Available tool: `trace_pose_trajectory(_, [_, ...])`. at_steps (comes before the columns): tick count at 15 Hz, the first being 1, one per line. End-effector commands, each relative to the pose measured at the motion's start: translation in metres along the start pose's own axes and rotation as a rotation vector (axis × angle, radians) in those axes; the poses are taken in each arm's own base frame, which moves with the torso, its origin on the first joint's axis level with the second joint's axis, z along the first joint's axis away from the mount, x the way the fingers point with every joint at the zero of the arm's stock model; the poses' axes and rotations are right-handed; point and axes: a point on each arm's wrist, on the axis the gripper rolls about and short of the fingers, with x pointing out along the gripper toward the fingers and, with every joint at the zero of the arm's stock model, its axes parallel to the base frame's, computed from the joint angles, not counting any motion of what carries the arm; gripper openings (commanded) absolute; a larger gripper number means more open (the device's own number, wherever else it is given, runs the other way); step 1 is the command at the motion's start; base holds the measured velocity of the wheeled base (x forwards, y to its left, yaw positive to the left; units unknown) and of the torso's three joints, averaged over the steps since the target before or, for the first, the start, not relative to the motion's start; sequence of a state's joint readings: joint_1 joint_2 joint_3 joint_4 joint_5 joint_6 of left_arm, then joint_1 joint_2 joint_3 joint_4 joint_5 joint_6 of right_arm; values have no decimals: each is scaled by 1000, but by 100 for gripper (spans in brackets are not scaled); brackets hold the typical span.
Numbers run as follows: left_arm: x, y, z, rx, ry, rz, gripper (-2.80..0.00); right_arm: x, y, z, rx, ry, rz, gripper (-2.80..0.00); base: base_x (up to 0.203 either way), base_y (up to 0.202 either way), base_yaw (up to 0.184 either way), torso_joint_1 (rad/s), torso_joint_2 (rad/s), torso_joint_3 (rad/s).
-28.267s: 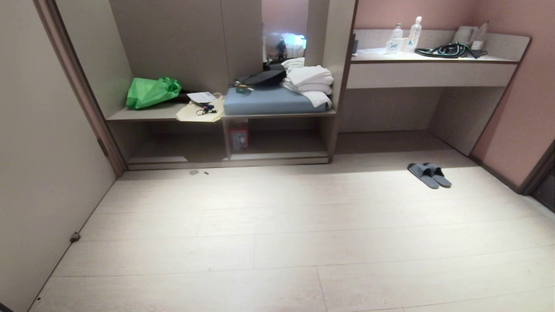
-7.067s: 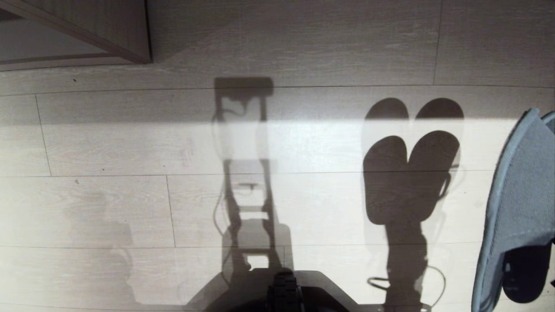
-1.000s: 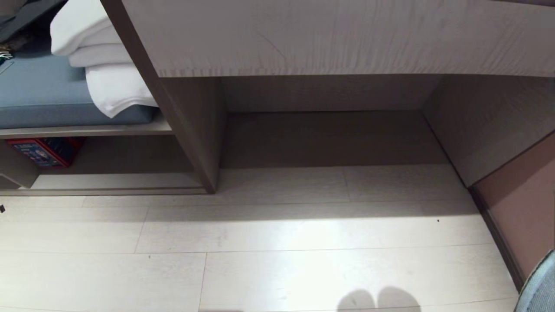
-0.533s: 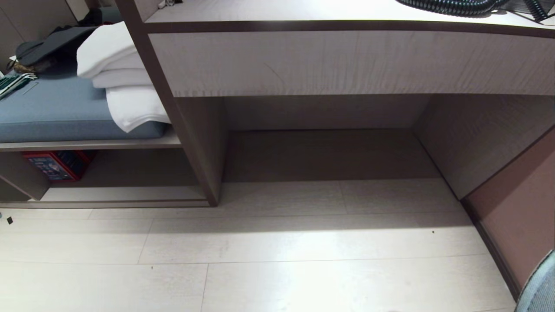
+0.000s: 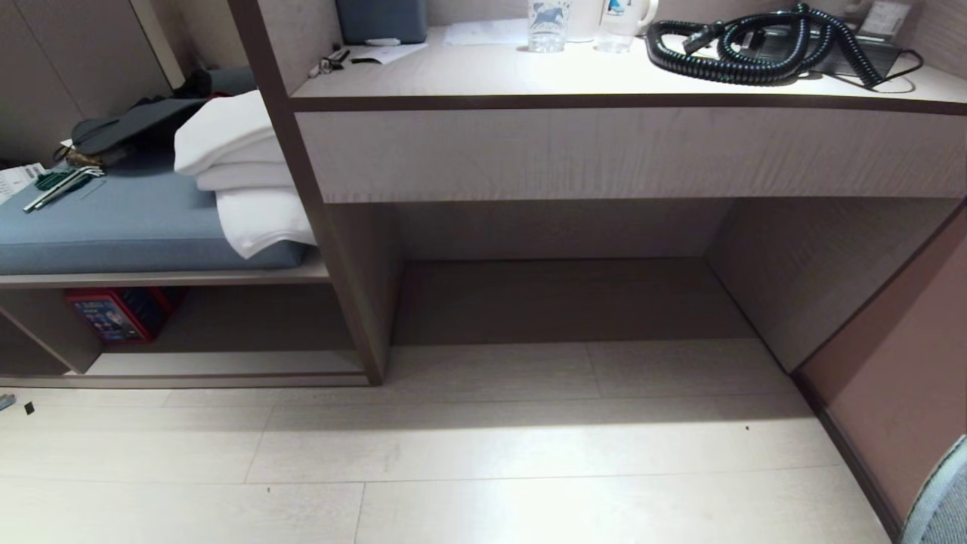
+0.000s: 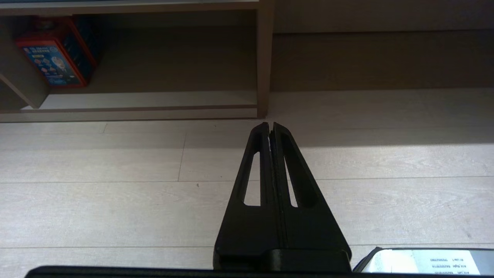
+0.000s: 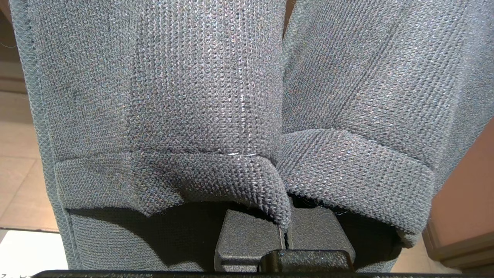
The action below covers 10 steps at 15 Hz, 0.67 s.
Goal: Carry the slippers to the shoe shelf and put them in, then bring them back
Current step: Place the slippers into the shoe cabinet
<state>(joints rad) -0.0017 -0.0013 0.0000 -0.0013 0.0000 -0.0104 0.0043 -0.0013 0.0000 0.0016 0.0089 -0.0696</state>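
Right wrist view is basically all slippers: both grey-blue knit ones hang side by side right in front of the right tool, and its two fingers are pinched together on the inner edges of the two uppers, where the slippers meet. So that tool is clamped tight on the pair, with the cloth folding over its tips. From the head camera only a sliver of one slipper pokes in at the lower right corner, off the floor and just beside the pinkish wall.

Left tool carries nothing, fingers pressed flat together, pointing out over the pale floorboards. Ahead of its tips and a bit to one side is the shoe shelf, the low cubby with the pale base board, and a red box stands at the cubby's far end from the tool. The slippers aren't in it.

Above that cubby sits the board with the blue cushion and a stack of folded white towels. To the right of the upright divider is the counter, with a coiled black hose and a couple of clear bottles on top, and open shaded floor underneath.
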Motion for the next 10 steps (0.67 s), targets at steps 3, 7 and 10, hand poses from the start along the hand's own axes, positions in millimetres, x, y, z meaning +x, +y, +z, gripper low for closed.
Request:
trace_pose_trajectory(3, [0,0,0,-1,1,0,-280,0,0,0,-1,1,1,-280,0,0,0,2,1,199])
trace_pose_trajectory(7, [0,0,0,0,1,0,-280,0,0,0,0,1,1,-280,0,0,0,4,1,203])
trace_pose_trajectory(10, [0,0,0,0,1,0,-280,0,0,0,1,1,1,-280,0,0,0,2,2,206])
